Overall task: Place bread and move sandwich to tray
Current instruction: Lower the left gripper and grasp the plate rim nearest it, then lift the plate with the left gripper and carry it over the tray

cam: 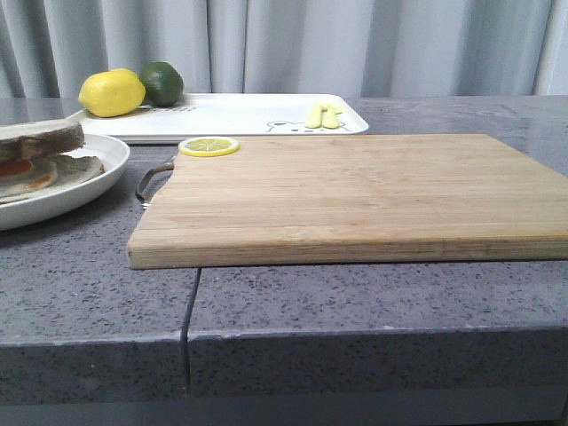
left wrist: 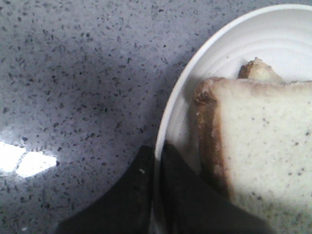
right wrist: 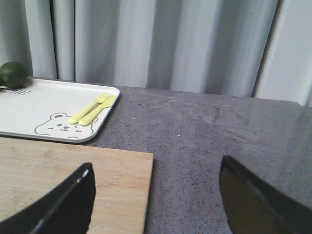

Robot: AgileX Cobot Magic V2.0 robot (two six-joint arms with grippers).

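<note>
Front view: sandwich on its plate at the counter's left edge

Front view shows a grey speckled stone counter (cam: 355, 311) with a seam running to its near edge and pale pleated curtains (cam: 355, 44) behind. A wooden cutting board (cam: 355, 195) lies across the middle, a lemon slice (cam: 209, 146) on its far left corner. Along the far edge sits the white tray (cam: 240, 120), bear drawing on it, holding a lemon (cam: 112, 92), an avocado (cam: 161, 82) and a yellow fork and knife (cam: 323, 115).

At the left edge a round white plate (cam: 84, 182) carries the sandwich (cam: 40, 160): the bread (cam: 40, 138) lies on top, tomato showing beneath.

Left gripper (left wrist: 157, 165) has its dark fingers close together astride the plate's rim, one outside, one inside; whether they press the rim I cannot tell. The bread's brown crust lies just beside the inner finger.

Right gripper (right wrist: 156, 195) points nearly level with fingers spread wide and nothing between them, toward the board's far right corner, the tray near it.
</note>
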